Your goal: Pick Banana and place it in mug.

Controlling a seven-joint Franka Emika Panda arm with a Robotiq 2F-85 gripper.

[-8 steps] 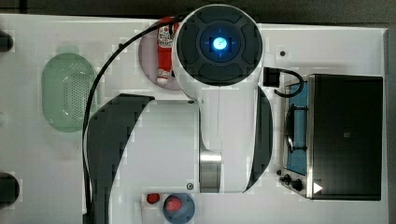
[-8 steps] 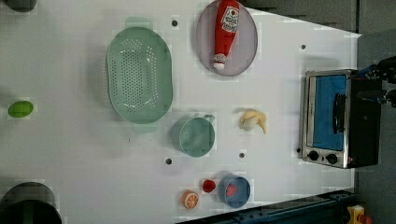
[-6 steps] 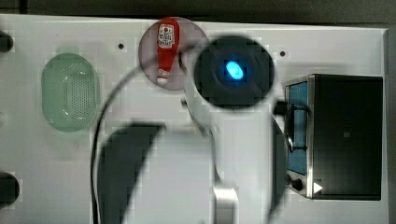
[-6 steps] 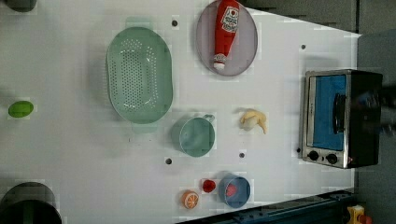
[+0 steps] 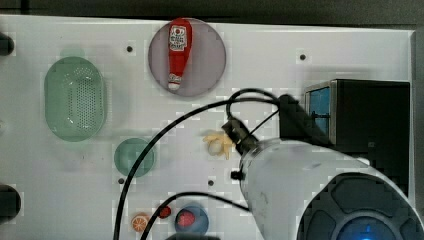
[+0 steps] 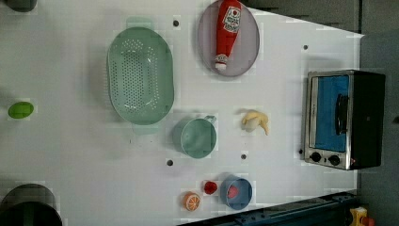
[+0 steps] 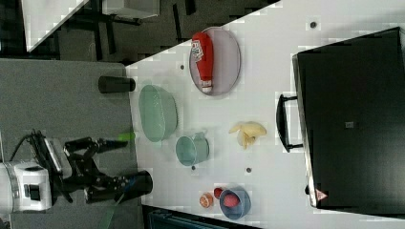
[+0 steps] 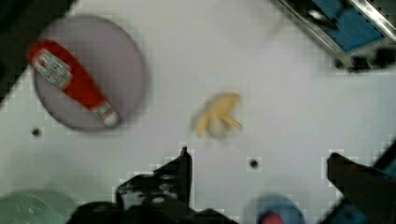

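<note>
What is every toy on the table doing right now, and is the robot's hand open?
banana: lying loose on the table, not held
mug: empty
basket: empty
ketchup bottle: lying flat on the grey plate
blue bowl: holds a red piece
toaster oven: door shut
gripper: open, holding nothing

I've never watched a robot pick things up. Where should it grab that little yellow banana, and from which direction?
Probably from straight above, pinching across the middle of the banana bunch. It lies flat on the bare white table, with its stubby fingers splayed toward one end, so the thicker joined part looks the firmest hold. Nothing crowds it; the mug stands apart. The gripper is open.
</note>
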